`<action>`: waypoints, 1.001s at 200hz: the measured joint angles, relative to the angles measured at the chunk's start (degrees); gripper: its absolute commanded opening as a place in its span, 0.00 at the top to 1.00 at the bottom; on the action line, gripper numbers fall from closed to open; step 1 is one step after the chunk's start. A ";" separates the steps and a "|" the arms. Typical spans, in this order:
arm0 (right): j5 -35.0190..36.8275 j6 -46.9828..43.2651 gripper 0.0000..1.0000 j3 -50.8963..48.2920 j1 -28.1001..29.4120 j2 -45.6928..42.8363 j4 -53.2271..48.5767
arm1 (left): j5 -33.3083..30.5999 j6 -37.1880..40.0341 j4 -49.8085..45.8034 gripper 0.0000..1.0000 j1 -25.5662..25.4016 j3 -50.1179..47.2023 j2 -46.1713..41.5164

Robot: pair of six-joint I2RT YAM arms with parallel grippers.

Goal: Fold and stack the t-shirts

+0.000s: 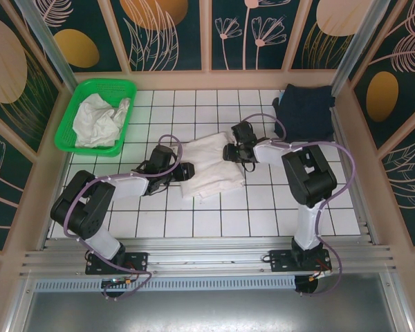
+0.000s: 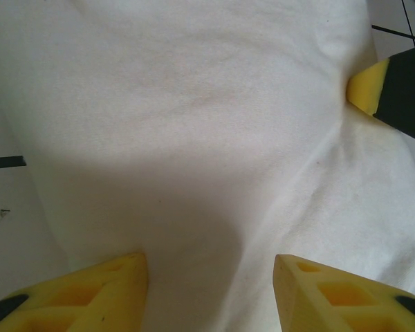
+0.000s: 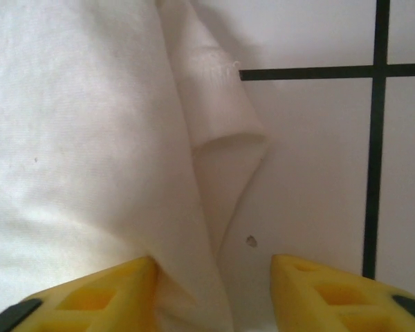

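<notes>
The left claw (image 2: 209,264) stands with its fingers apart and gripping nothing, low over the white shirt (image 2: 194,124), whose cloth lies flat beneath the gap. A fingertip (image 2: 365,90) of the right claw presses into the same cloth just across from it. The right claw (image 3: 214,264) is also spread and unclamped, and a doubled fold (image 3: 221,138) of the shirt's edge runs down between its fingers, close to the left one.

From above, both claws meet over the white shirt (image 1: 211,169), which lies partly folded mid-counter, the left claw (image 1: 185,171) at its left edge and the right claw (image 1: 229,151) at its far right corner.

The cotton looks light, limp and wrinkly. It will likely sag and slide on the smooth tiles rather than hold a crease, so a pinch on the doubled edge or a corner seems surer than one on the flat middle.

The counter (image 1: 263,207) has bare tiles near and to the right of the shirt. A navy shirt (image 1: 306,111) lies folded at the far right corner. A green basket (image 1: 105,84) at the far left holds bunched shirts (image 1: 100,121). Walls (image 1: 28,207) close in on the left, right and far sides.
</notes>
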 measured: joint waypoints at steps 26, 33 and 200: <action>-0.20 -0.28 0.68 2.32 0.44 1.73 0.00 | -0.02 0.00 0.00 0.49 0.00 0.00 0.00; -0.42 -0.26 0.71 3.04 0.72 2.23 0.07 | -0.04 0.00 -0.04 0.49 0.00 0.00 -0.07; 26.27 -20.41 1.00 25.62 -9.25 -2.97 -15.15 | -10.12 6.54 -9.29 0.44 0.07 0.63 -16.59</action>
